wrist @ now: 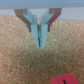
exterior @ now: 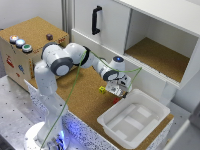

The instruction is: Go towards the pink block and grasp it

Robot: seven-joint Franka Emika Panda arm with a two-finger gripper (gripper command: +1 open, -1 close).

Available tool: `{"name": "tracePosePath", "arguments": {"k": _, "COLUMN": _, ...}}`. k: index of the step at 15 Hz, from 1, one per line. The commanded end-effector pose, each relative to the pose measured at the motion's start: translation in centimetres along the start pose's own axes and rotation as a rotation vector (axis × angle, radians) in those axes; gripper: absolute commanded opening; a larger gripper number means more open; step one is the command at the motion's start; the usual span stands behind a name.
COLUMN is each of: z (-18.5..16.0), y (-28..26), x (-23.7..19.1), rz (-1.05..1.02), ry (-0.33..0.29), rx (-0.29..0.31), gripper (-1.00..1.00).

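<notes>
The pink block (exterior: 116, 100) is a tiny pinkish-red cube on the cork mat, right by the back-left side of the white bin (exterior: 150, 107). My gripper (exterior: 116, 91) hangs just above and slightly behind it, tilted downward. In the wrist view the gripper (wrist: 40, 43) has its two fingers pressed together with nothing between them. The pink block (wrist: 63, 80) shows there only as a corner at the frame edge, apart from the fingertips. A small yellow cube (exterior: 102, 89) lies on the mat on the exterior view's left of the gripper.
A wooden box (exterior: 30, 50) with coloured buttons stands at the exterior view's left. A white cabinet with a black handle (exterior: 96, 20) and an open cork-floored compartment (exterior: 157, 57) stands behind. A green cable (exterior: 75, 85) runs along the arm.
</notes>
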State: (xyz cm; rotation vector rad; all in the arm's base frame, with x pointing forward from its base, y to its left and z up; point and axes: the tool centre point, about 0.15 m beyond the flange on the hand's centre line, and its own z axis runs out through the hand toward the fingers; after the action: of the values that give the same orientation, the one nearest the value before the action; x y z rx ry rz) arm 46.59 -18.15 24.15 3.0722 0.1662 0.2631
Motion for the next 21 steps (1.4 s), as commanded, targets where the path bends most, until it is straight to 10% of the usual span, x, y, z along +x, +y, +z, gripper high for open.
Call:
{"name": "tracePosePath", "arguments": {"k": 1, "z": -3.6, "y": -0.9, "x": -1.2, "rz": -0.004, "ry": 0.046, "rx": -0.017, "gripper": 1.0}}
{"name": "tracePosePath", "arguments": {"k": 7, "z": -4.7, "y": 0.2, "x": -5.1, "rz": -0.121, "ry": 0.052, "rx": -0.102, "gripper": 1.0}}
{"name": "tracePosePath", "arguments": {"k": 21, "z": -2.9, "y": 2.9, "x": -11.2, "rz": -0.148, "ry": 0.001, "rx": -0.083, "gripper": 1.0}}
